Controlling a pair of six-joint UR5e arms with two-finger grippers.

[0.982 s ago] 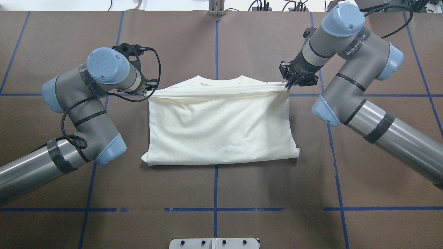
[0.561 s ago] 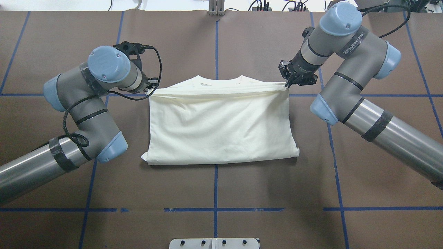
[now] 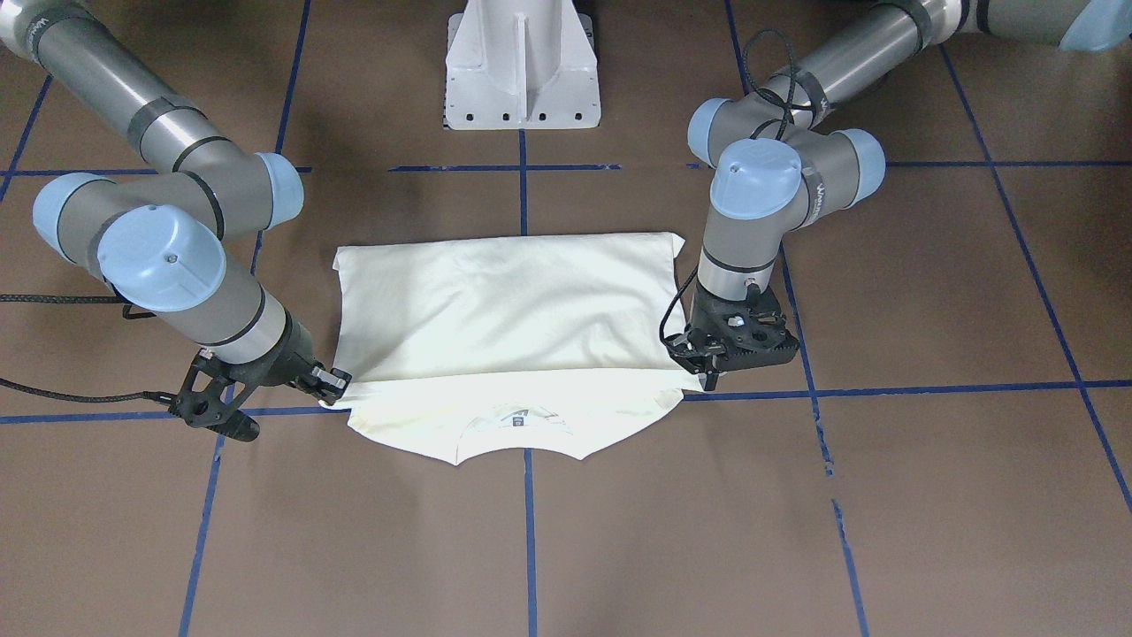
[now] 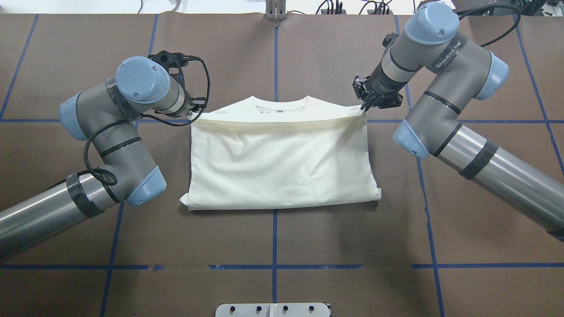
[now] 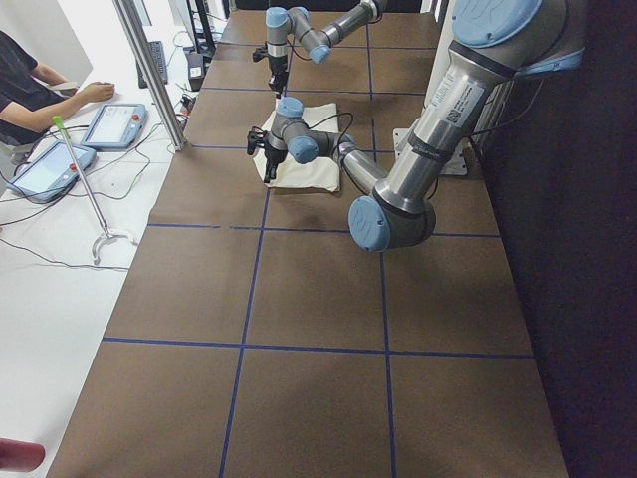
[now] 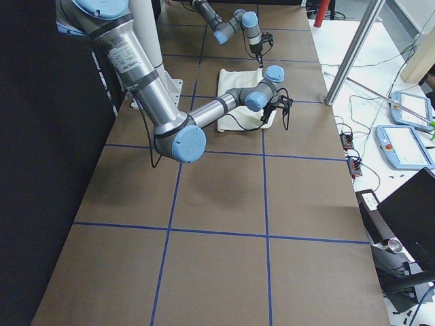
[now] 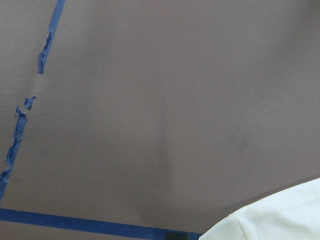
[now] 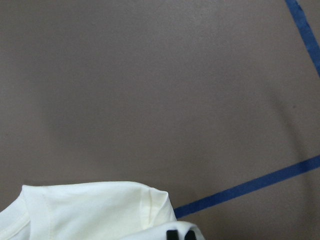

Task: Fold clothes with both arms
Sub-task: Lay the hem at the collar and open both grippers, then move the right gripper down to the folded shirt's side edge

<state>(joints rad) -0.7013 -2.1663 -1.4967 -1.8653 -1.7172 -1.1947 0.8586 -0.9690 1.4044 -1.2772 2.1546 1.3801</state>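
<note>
Jaws: left arm (image 4: 110, 132), right arm (image 4: 440, 114) — each pinching a T-shirt (image 4: 282, 167) corner | cream, folded, collar (image 4: 282, 102) showing

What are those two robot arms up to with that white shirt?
They are folding a cream T-shirt on the brown table. The bottom half has been brought up over the body, and its edge lies just short of the collar. The left gripper and right gripper each appear to pinch one end of that edge, low at the cloth.

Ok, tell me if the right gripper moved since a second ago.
No, not really: the right gripper stayed in almost the same place.
</note>
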